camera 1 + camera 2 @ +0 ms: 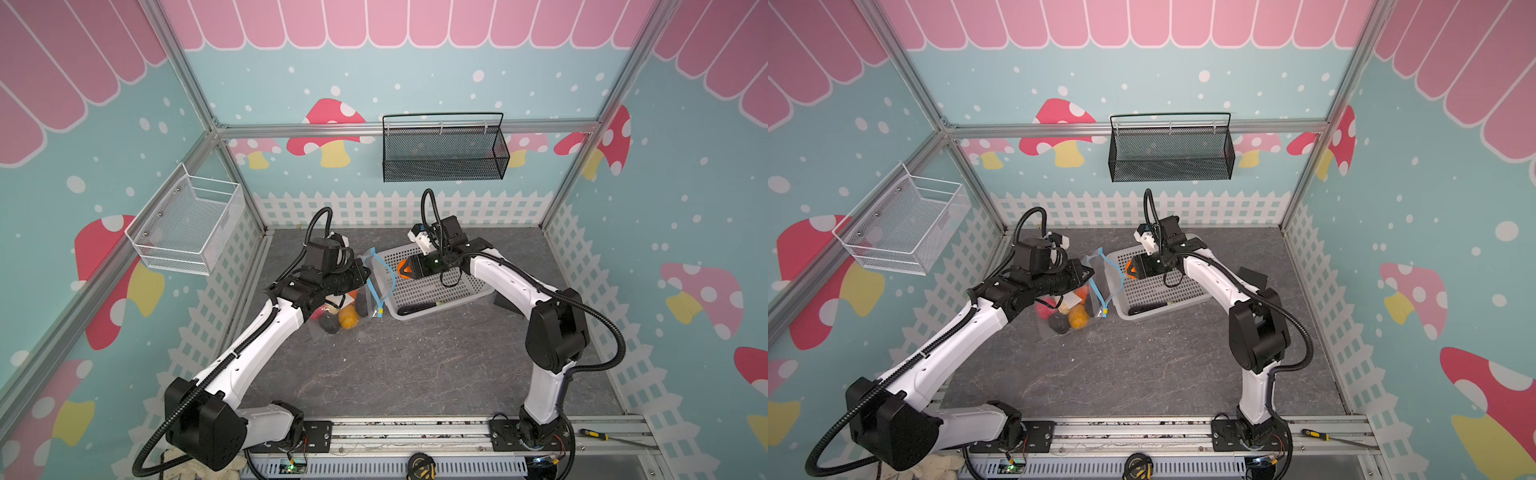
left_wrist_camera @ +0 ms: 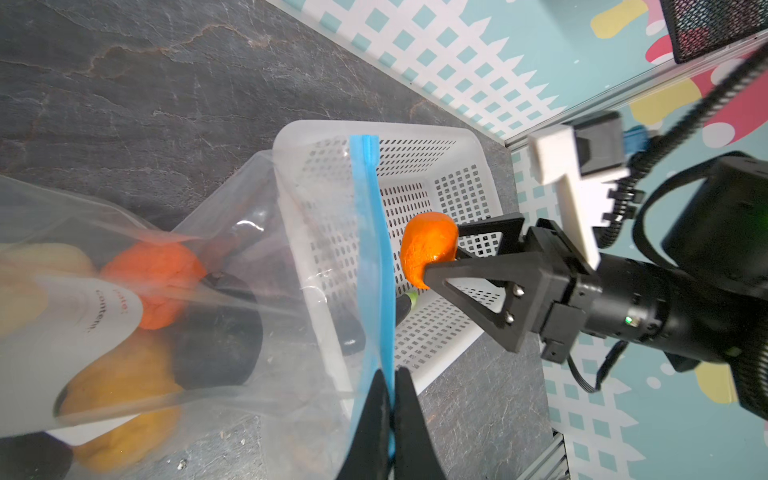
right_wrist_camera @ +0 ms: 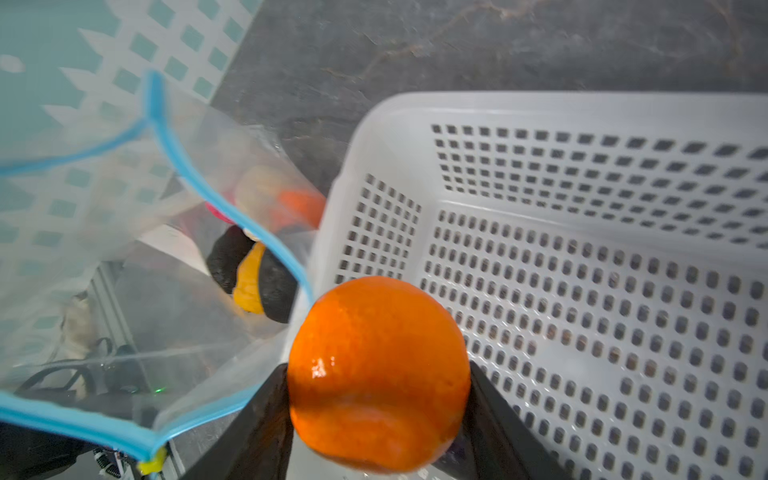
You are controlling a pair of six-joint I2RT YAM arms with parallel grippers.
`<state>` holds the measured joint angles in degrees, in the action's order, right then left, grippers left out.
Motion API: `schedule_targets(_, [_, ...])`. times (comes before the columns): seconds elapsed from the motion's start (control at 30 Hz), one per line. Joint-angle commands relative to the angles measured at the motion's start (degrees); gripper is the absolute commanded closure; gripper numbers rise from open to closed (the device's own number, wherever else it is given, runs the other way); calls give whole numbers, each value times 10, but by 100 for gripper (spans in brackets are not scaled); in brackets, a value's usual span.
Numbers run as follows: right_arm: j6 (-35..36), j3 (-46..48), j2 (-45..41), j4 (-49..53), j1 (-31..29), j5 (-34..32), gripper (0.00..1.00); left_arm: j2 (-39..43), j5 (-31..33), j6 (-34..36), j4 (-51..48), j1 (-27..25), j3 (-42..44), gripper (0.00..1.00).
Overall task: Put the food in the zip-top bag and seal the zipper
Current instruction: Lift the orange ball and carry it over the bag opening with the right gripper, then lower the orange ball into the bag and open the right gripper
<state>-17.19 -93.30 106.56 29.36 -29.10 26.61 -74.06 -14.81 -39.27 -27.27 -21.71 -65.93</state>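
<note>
Bagged: several foods (image 1: 348, 318) in zip-top bag (image 2: 232, 199). Pinching zipper (image 2: 370, 232) with left gripper (image 2: 392, 374), clasping orange toy food (image 3: 374, 332) with right gripper (image 2: 444, 251). Pending: green-tipped piece (image 1: 419, 308) in basket (image 3: 582, 108), possibly last; sealing.

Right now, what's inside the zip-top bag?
Inside the zip-top bag: a bright orange piece, a yellow-orange piece, black lumps and a pink-red piece. The white label hides whatever lies beneath it.

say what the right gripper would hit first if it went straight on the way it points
Probably the blue zipper rim of the bag mouth, just ahead of the orange food in the right gripper; depth is unclear.
</note>
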Motion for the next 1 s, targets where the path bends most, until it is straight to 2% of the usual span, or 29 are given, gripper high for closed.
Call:
schedule_targets(0.0, [-10,19,-36,-49,-16,32,40,-4,-7,-8,1,3,-21,100])
schedule_targets(0.33, [-46,37,-29,-113,-67,41,40,-4,-6,-9,0,3,-23,100])
schedule_targets(0.63, [-42,19,10,-92,-97,43,39,9,-3,-8,-1,3,-19,100])
schedule_targets(0.97, [-32,12,43,-77,-105,39,38,23,4,-8,-2,3,-11,100])
